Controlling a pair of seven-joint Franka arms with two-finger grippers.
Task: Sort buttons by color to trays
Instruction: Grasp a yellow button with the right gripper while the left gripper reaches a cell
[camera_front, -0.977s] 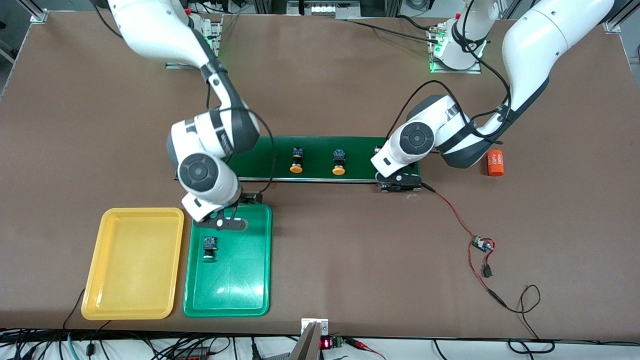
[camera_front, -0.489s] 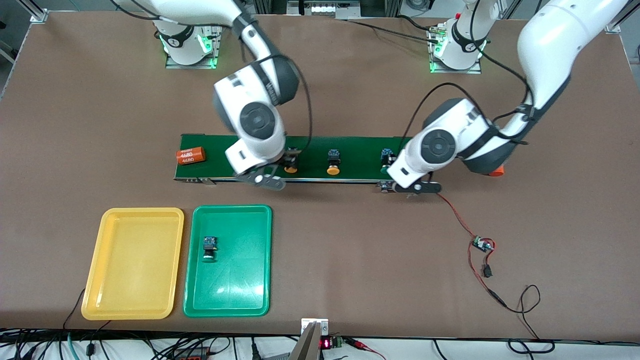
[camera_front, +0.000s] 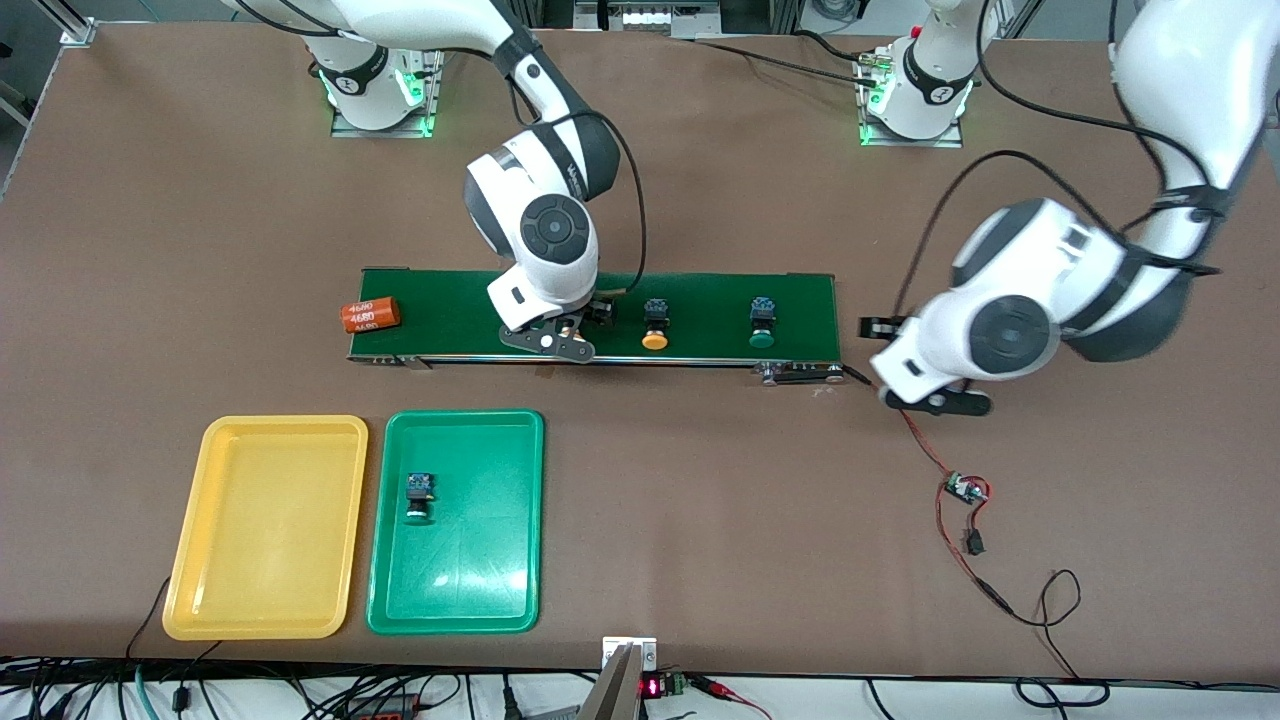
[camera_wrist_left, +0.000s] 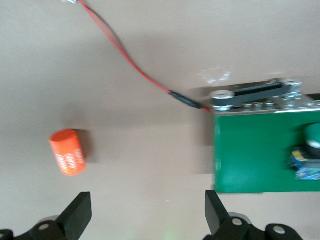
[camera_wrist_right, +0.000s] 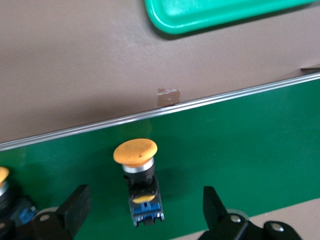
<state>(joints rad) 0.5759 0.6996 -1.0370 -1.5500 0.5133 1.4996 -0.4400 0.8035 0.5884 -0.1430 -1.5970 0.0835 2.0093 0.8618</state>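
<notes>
One green-capped button (camera_front: 419, 497) lies in the green tray (camera_front: 520, 520); the yellow tray (camera_front: 200, 560) beside it holds nothing, so the sort looks about a quarter done; three buttons are left on the conveyor belt (camera_front: 700, 290): a yellow-capped one (camera_wrist_right: 138, 170) under the right tool (camera_front: 560, 330), another yellow-capped one (camera_front: 655, 325) mid-belt, a green-capped one (camera_front: 762, 322) toward the left arm's end. The right tool, jaws spread wide and empty, hangs astride its button, a likely next pick; the left tool (camera_front: 925, 385), likewise wide open and empty, hangs over bare tabletop (camera_front: 700, 500) just off the belt's end, near an orange cylinder (camera_wrist_left: 68, 151) and a red wire (camera_front: 925, 445). Another orange cylinder (camera_front: 370, 316) sits at the belt's other end; open tabletop separates belt from trays, and the trays lie close to the edge nearest the front camera.
</notes>
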